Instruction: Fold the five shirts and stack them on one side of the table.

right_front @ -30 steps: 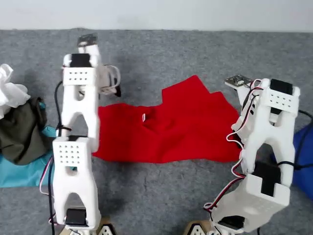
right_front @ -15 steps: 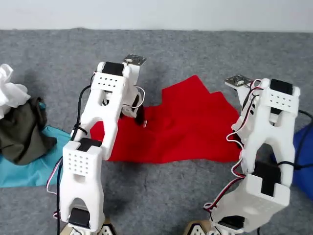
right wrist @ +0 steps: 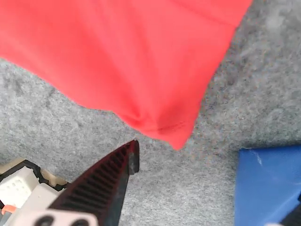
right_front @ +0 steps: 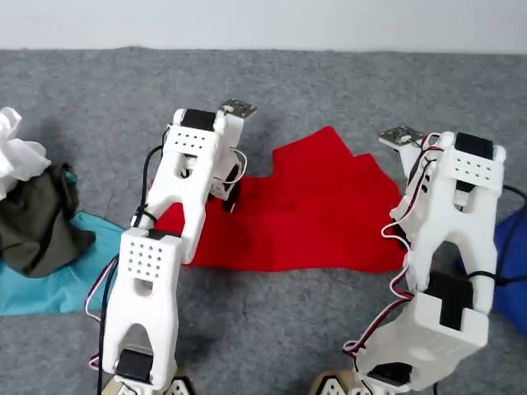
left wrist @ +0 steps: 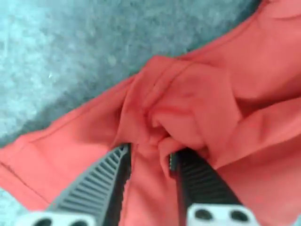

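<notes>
We are recording the red shirt (right_front: 321, 210) lying partly spread at the centre of the grey table (right_front: 329, 90), with its longest reach running toward 3 o'clock. A bunched fold of its cloth is sitting between the jaws of the left gripper (left wrist: 149, 153), which are standing narrow but not pinching that fold.

Over the last second the left arm has been swinging from the shirt's 9 o'clock edge in toward the middle, coming down to the cloth. The neck label that was showing a second ago is now lying under the arm or under the turned cloth; we cannot tell which. We are judging this to be the first inward fold of this shirt. It is still in progress, since the cloth has not yet been folded over.

The right gripper (right wrist: 211, 186) is hanging over the shirt's 3 o'clock corner with its jaws wide apart and nothing between them. That arm has not been moving.

A blue shirt (right wrist: 268, 188) is lying at 4 o'clock, just beside the red corner. At 9 o'clock, an olive shirt (right_front: 37, 218), a teal shirt (right_front: 49, 276) and a white shirt (right_front: 16, 152) are lying crumpled together. By their look, we are counting four shirts as still awaiting folding.
</notes>
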### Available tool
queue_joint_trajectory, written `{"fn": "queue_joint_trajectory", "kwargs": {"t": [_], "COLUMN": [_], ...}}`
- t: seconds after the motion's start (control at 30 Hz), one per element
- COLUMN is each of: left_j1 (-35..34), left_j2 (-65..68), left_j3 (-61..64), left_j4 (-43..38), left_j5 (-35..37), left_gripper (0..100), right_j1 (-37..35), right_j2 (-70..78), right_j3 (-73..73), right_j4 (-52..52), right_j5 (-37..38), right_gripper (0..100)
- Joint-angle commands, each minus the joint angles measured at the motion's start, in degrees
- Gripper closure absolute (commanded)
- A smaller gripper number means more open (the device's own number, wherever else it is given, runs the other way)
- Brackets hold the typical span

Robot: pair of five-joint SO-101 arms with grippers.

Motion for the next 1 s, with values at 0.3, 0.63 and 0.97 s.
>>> {"fn": "queue_joint_trajectory", "kwargs": {"t": [0.3,0.63,0.97], "left_j1": [6.7,2.1,-2.8], "left_j2": [-16.4,-18.8,-18.5], "left_j3": [6.2,8.2,8.1], "left_j4": [1.8,0.4,1.3], "left_j5": [0.0,4.1,4.1], "left_gripper": [79,74,74], "right_j1": [-0.5,-0.5,-0.6], "right_j2": [-0.4,-0.7,-0.4], "right_j3": [-1.1,-1.1,-1.1], "right_j4": [0.7,0.7,0.8], "right_j5": [-0.4,-0.4,-0.4], "right_gripper": [50.1,50.1,50.1]}}
